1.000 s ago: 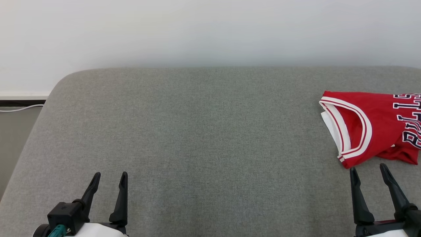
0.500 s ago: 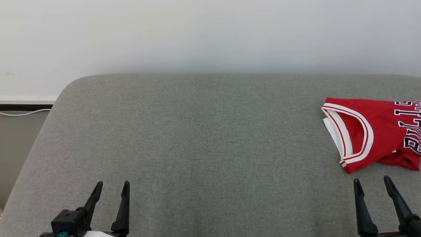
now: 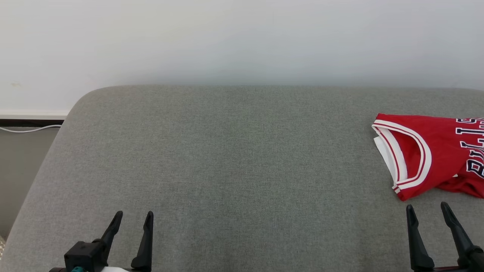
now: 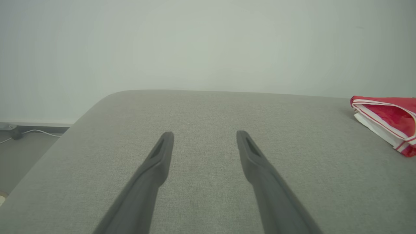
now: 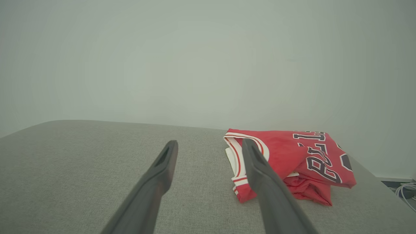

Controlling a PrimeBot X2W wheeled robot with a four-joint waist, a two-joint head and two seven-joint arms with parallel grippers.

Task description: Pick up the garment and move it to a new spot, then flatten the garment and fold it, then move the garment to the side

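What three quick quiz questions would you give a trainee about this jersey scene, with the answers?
1. True or false: the red jersey lies towards the robot's right on the grey cushion.
2. The right gripper is: A) shut on the jersey, B) open and not gripping the jersey, C) lifting the jersey.
3. What does the left gripper hold?

Key
1. True.
2. B.
3. Nothing. It is open over bare cushion.
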